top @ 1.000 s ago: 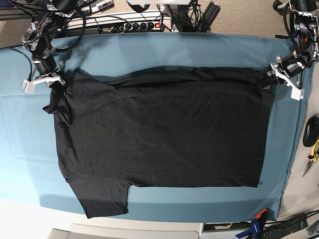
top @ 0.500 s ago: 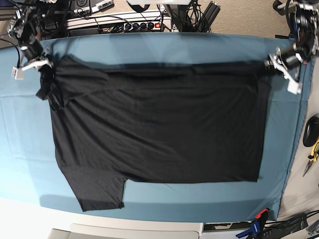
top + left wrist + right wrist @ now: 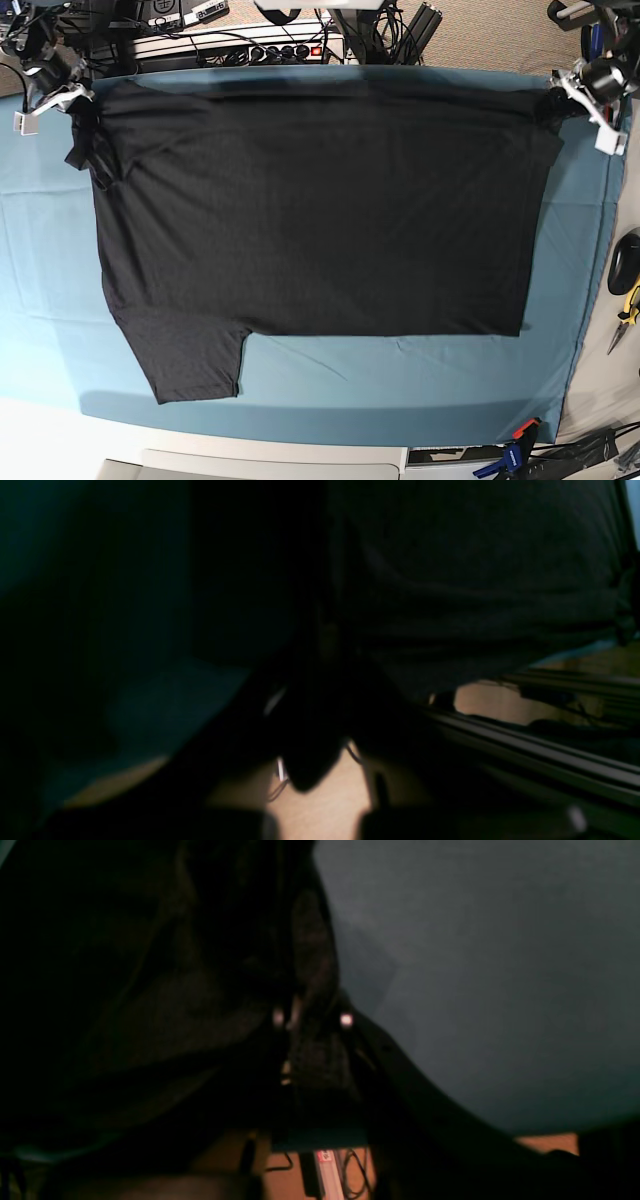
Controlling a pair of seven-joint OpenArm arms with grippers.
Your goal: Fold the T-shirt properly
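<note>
The black T-shirt (image 3: 320, 210) lies spread flat, its upper edge drawn out along the table's far side. One sleeve (image 3: 195, 360) points toward the near left. My left gripper (image 3: 565, 98), at the far right, is shut on the T-shirt's upper right corner. My right gripper (image 3: 78, 100), at the far left, is shut on the upper left corner, where cloth bunches. In the left wrist view dark T-shirt cloth (image 3: 475, 580) fills the frame above the fingers. In the right wrist view bunched T-shirt cloth (image 3: 150, 1015) hangs from my right gripper (image 3: 310, 1020).
A teal table cloth (image 3: 300, 400) covers the table. A power strip and cables (image 3: 250, 45) sit just behind the far edge. Off the cloth's right edge lie a black object (image 3: 625, 260) and yellow-handled pliers (image 3: 625, 315). A clamp (image 3: 515, 450) sits at the near right.
Both grippers have pulled the T-shirt's upper edge toward the far side of the table. The folded-over band at the top has opened out and the whole shirt has slid back.
</note>
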